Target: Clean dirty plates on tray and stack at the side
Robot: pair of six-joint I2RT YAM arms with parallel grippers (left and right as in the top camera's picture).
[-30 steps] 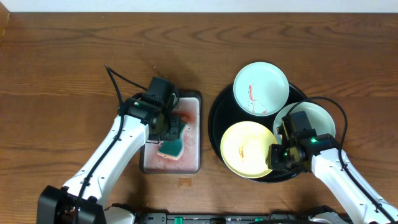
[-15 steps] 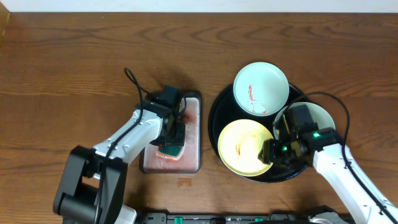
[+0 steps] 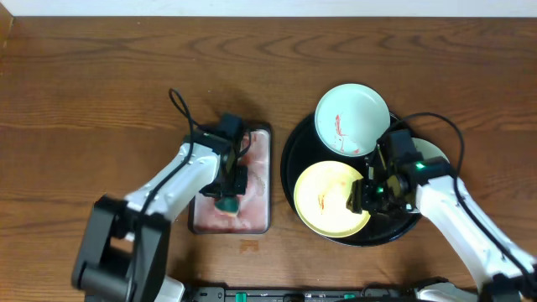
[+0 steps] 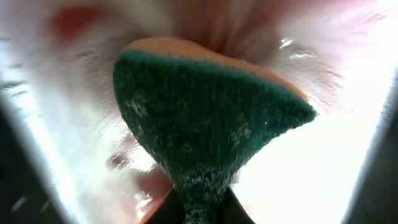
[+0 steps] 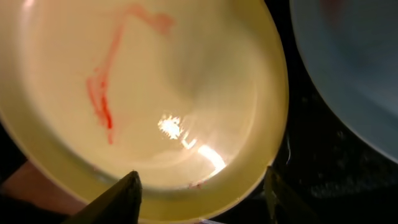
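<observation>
The black tray holds three plates. The pale yellow plate has a red smear and lies at the tray's front left. A mint plate with a red smear leans on the far rim. Another mint plate is mostly hidden under my right arm. My right gripper stands open over the yellow plate's right edge. In the right wrist view the yellow plate has its near rim between the spread fingers of the right gripper. My left gripper is shut on the green sponge, over the pan.
A small silver pan with pinkish water sits left of the tray, under my left gripper. Bare wood tabletop spreads to the left and behind. In the right wrist view a mint plate lies right of the yellow one on the tray.
My left gripper has closed on the sponge in the pan. My right gripper has shifted left and forward over the yellow plate's edge and opened a little wider.
</observation>
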